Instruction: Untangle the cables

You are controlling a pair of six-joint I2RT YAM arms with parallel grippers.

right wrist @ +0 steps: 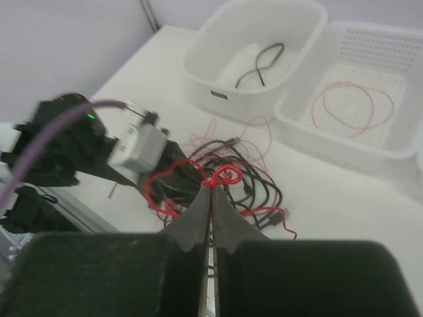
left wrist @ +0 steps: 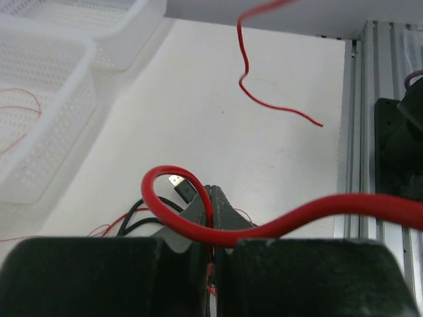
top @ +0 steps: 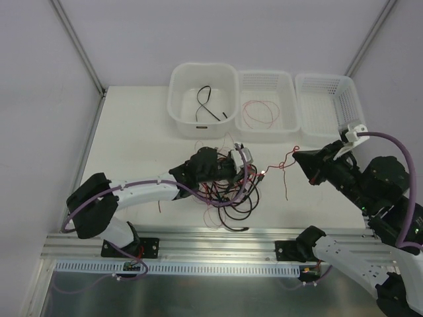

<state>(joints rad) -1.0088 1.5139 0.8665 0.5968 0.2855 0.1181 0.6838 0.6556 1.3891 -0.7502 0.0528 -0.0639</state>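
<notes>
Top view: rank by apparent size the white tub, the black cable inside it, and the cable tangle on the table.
Largest, tied: white tub and cable tangle, about alike, so not ranked.
Smallest: black cable.

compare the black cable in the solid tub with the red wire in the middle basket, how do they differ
The black cable is thicker; the red wire is very thin. The black cable lies in a loose crossing bend, the red wire in rounded loops. The black cable's tub is solid-walled, the red wire's basket perforated. Both lie apart from the tangle on the table.
</notes>
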